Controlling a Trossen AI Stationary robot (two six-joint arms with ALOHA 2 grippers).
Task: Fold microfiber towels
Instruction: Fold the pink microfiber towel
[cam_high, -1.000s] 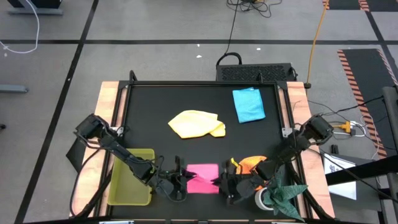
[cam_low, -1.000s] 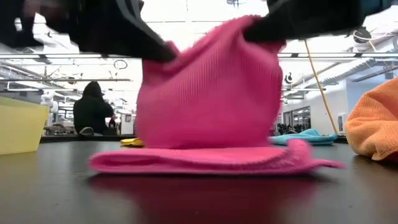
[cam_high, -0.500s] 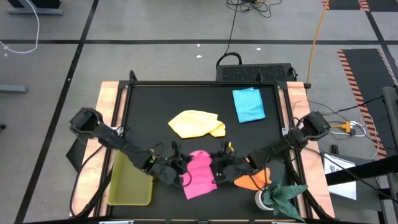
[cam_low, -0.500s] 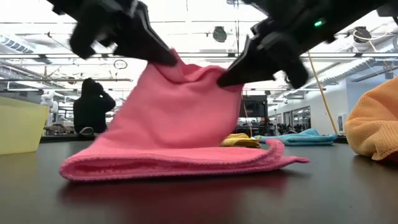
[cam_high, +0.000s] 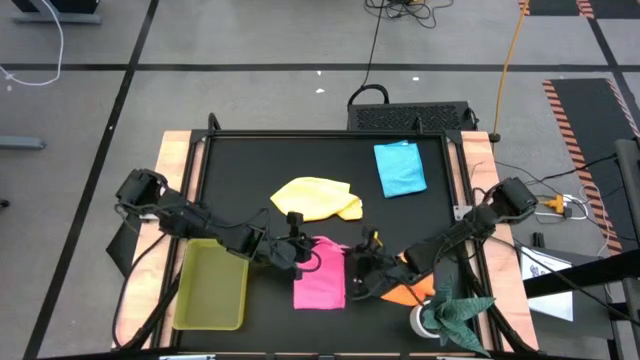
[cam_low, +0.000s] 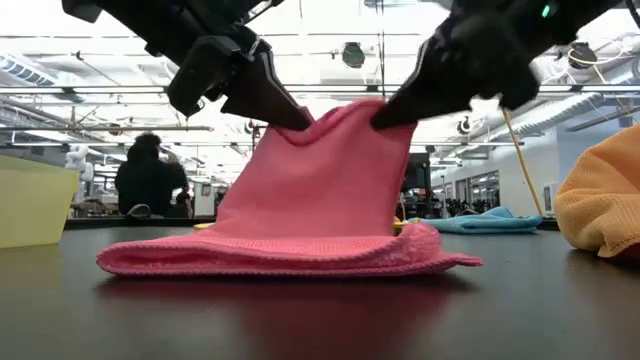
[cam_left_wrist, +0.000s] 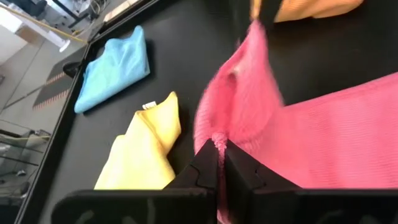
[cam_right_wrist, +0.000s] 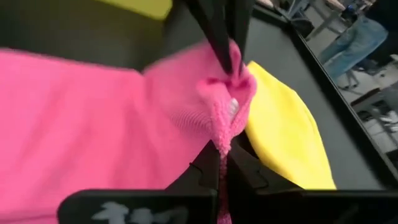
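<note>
The pink towel (cam_high: 320, 275) lies at the table's near middle, its lower part flat on the table (cam_low: 280, 255) and its upper layer raised (cam_low: 320, 170). My left gripper (cam_high: 298, 250) and my right gripper (cam_high: 360, 265) are each shut on an upper corner of it. The yellow towel (cam_high: 315, 198) lies bunched at the table's centre. The light blue towel (cam_high: 400, 167) lies folded at the far right. The orange towel (cam_high: 405, 290) lies crumpled at the near right, partly under my right arm. My left gripper pinches the raised left corner of the pink towel (cam_left_wrist: 217, 140) between its two fingers, slanting down from the left. The corner is bunched at the fingertips (cam_low: 295, 118). The cloth slopes down from it, fairly taut, onto the part lying on the table. My right gripper pinches the raised right corner of the pink towel (cam_right_wrist: 224, 134) between its two fingers, slanting down from the right. The corner is bunched at the fingertips (cam_low: 385, 112). The held edge runs nearly level across to the other gripper, above the flat part.
A translucent yellow-green tray (cam_high: 212, 290) stands at the near left. A green-leaved plant in a white pot stands at the near right corner. Wooden rails (cam_high: 180, 170) line the black table's sides. People show in the room behind (cam_low: 145, 175).
Both grippers have gone up and toward the table's far edge, shut on the pink towel's two corners. The held edge has come over toward the far side. The towel's lower part has stayed flat on the table.
</note>
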